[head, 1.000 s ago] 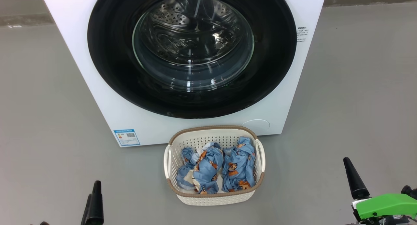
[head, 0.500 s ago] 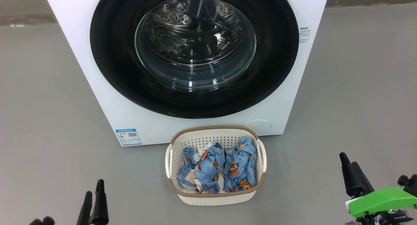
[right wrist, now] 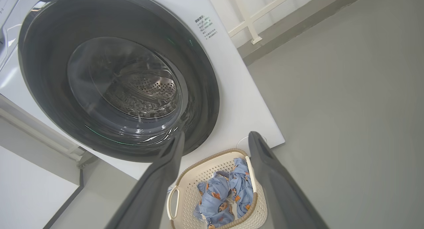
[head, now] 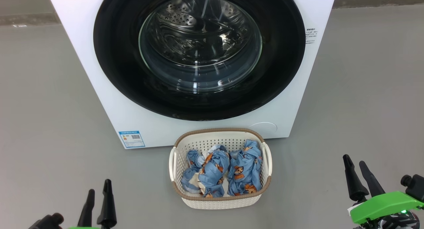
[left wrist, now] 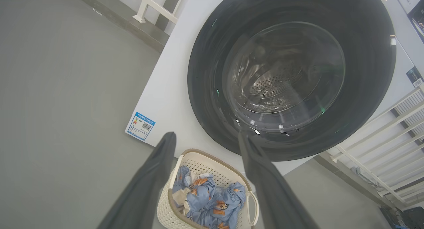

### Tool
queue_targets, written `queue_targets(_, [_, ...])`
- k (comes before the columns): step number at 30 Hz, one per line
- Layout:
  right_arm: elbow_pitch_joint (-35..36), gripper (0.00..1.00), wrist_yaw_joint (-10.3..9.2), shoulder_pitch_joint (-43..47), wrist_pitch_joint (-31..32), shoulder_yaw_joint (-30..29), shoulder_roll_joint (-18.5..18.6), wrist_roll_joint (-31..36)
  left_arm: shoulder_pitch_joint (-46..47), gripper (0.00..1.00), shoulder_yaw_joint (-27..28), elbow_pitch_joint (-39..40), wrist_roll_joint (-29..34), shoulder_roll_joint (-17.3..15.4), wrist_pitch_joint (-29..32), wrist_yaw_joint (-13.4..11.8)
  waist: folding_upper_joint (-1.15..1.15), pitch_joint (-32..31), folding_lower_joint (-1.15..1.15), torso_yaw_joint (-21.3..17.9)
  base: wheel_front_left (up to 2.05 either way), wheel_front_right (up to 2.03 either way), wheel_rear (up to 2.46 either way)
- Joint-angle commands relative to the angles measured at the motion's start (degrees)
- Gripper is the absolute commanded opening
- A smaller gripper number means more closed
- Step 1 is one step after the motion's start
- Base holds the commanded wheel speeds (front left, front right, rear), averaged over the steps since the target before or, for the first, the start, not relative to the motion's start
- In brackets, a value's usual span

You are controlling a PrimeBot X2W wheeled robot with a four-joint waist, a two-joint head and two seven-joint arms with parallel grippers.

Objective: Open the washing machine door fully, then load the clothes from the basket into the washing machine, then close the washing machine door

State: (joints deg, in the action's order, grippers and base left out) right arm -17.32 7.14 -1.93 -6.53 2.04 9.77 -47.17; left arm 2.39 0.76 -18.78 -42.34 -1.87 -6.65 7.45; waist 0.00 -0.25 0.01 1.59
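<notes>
Glass bulges at the centre of the large round washing machine door (head: 200, 45), whose wide glossy black rim lies flat and closed against the front of the big white box-shaped washing machine (head: 155, 133); the perforated steel drum (head: 185, 20) shows through the porthole. A small blue label (head: 132, 139) sits at the machine's lower left corner in the head view. Just before the machine, on the floor, stands the small cream-white perforated plastic basket (head: 220, 202) with a brown woven-look rim and two side handles. It holds the clothes (head: 228, 171), knotted light blue fabric printed with orange-brown figures, with a little white cloth among them. The smooth grey floor (head: 49, 106) spreads to both sides, and a darker grey kerb (head: 377, 0) runs along its far edge. White railing (left wrist: 381, 129) stands behind the machine in both wrist views. The left gripper (head: 98, 186) hovers low at the lower left, well apart from the basket, its two long dark fingers spread and empty, pointing towards the machine. The right gripper (head: 353, 160) hovers at the lower right, rising from a bright green housing (head: 381, 202), its fingers likewise spread and holding nothing.
</notes>
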Motion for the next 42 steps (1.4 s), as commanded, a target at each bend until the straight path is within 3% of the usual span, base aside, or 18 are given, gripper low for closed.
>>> queue_targets(1, [1.75,1.00,0.23,-2.76,-0.95,1.18,1.64,2.34,2.39,1.00,0.71,0.87,2.20,-1.16,-0.88,0.01,0.00,-0.01,0.00,0.05,0.00,0.00,0.00])
queue_targets(42, [2.61,1.00,0.34,-2.69,-7.73,5.80,6.91,26.52,3.46,1.00,2.07,-0.40,33.82,-2.07,-7.62,0.02,0.00,-0.87,-0.01,0.19,0.00,0.00,0.00])
